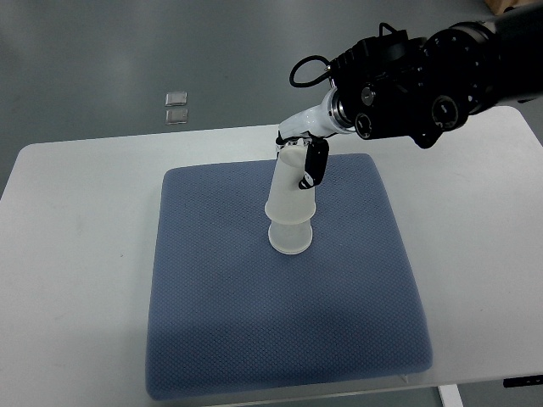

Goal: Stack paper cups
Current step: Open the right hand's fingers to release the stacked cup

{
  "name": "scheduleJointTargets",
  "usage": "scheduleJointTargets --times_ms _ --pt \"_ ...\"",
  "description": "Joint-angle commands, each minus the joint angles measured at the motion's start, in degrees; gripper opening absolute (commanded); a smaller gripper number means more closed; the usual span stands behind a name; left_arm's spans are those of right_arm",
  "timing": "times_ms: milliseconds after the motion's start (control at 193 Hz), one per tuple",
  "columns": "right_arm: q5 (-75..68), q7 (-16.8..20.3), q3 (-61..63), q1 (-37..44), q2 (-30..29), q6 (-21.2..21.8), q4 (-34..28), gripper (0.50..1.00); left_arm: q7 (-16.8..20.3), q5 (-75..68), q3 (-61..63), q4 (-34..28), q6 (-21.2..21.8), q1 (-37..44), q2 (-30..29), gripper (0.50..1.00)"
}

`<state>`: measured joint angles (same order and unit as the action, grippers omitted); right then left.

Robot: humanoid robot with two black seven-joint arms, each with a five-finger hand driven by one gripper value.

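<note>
One right hand (304, 161) grips the upper paper cup (293, 193).

Matt paper, woven cloth, smooth worktop, glossy black plastic.

Stacked paper cups (292, 208): white, matt, slightly translucent-looking, smooth-walled, with a rolled rim at the bottom edge. Blue pad (280, 339): cloth with a fine dimpled weave, matt, soft-looking, stitched edge. Worktop (76, 254): white, smooth, flat finish with a faint sheen. Right hand (304, 161): white, shiny, hard plastic-looking shells with black joints and fingertips against the upper cup. Arm casing (441, 76): black, semi-gloss, hard, with round metal-looking fittings and a black rubbery cable loop. Floor (85, 68): grey, smooth, dull. 2 small squares (176, 107) on the floor: pale, shiny; material unclear.
</note>
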<state>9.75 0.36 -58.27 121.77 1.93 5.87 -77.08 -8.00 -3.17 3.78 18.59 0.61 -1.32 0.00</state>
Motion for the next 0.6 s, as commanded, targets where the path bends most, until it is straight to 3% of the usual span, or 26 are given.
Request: scheduleJointTargets --times_ms 0,98,228,595 --pt "0.0 0.0 0.0 -0.2 0.0 -0.1 0.0 0.752 0.0 -0.1 0.0 0.0 0.0 0.0 0.0 1.000" --pt "0.0 0.0 0.0 -0.4 0.1 -0.1 0.1 0.815 0.0 -0.1 0.0 0.0 0.0 0.0 0.0 1.000" --pt "0.0 0.0 0.0 -0.5 0.2 -0.1 0.0 0.856 0.0 -0.1 0.0 0.0 0.0 0.0 0.0 1.000" --pt "-0.2 -0.1 0.1 -0.7 0.4 -0.9 0.1 0.864 0.0 -0.1 0.1 0.1 0.0 0.0 0.0 1.000"
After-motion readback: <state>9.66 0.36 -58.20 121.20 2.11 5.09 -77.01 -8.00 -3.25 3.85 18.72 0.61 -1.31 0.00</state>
